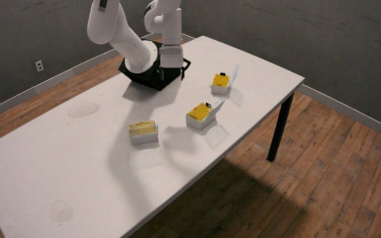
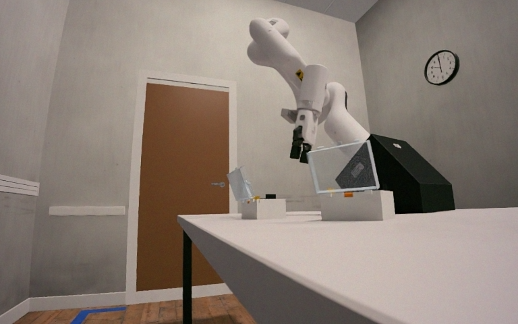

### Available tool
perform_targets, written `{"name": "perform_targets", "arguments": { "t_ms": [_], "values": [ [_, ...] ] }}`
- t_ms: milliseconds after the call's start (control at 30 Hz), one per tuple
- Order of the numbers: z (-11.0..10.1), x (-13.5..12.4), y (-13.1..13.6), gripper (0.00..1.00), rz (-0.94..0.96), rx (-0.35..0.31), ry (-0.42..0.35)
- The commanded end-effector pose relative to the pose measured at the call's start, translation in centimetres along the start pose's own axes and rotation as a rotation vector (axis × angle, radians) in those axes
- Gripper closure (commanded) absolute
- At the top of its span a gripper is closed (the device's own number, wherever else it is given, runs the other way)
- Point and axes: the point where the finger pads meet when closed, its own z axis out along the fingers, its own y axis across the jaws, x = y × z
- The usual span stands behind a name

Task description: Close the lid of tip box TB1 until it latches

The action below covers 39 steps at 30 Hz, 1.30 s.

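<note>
TB1 is one of three tip boxes on the desk (image 1: 84, 168), but no label is readable in either view, so you can't tell which one it is from here. All three lids are up, and all three boxes look to be standing flat.

The end effector (image 1: 171, 74) hangs high over the front of the black base (image 1: 157, 85), pointing down, fingers spread wide with nothing between them. It's well clear of every box.

All three boxes lie out from the base toward the open side of the desk:
- The far box (image 1: 220, 83) is off to the right in the top view and looks nearest the end effector.
- The middle box (image 1: 200, 115) sits skewed, its long axis on a diagonal.
- The left box (image 1: 143, 132) sits down-picture, its long axis roughly across the picture. In the exterior view I think the big one (image 2: 357, 205) is the far box, with its clear lid (image 2: 328, 168) standing near upright.

In the exterior view the end effector (image 2: 299, 155) only looks close to that lid's top corner. The top view shows them well apart.

My guess is you come in from the back side of the lid, tip it over the hinge, then press on the front edge. The boxes are loose, so a sideways shove could slide or tip one.
</note>
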Motion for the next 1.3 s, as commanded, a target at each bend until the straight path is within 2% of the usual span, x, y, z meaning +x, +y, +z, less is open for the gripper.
{"name": "perform_targets", "arguments": {
  "t_ms": [0, 267, 533, 900, 967, 1267],
  "values": [
    [-0.4, -1.4, -1.8, 0.00, -0.029, 0.006, -0.001],
    [-1.0, -3.8, -5.0, 0.00, -0.029, 0.006, -0.001],
    [-1.0, -3.9, -5.1, 0.00, -0.029, 0.006, -0.001],
    [4.3, -5.3, -5.1, 0.00, -0.029, 0.006, -0.001],
    [4.3, -5.3, -5.1, 0.00, -0.029, 0.006, -0.001],
    [8.6, -6.5, -5.1, 0.00, -0.030, 0.005, -0.001]
  ]
}}
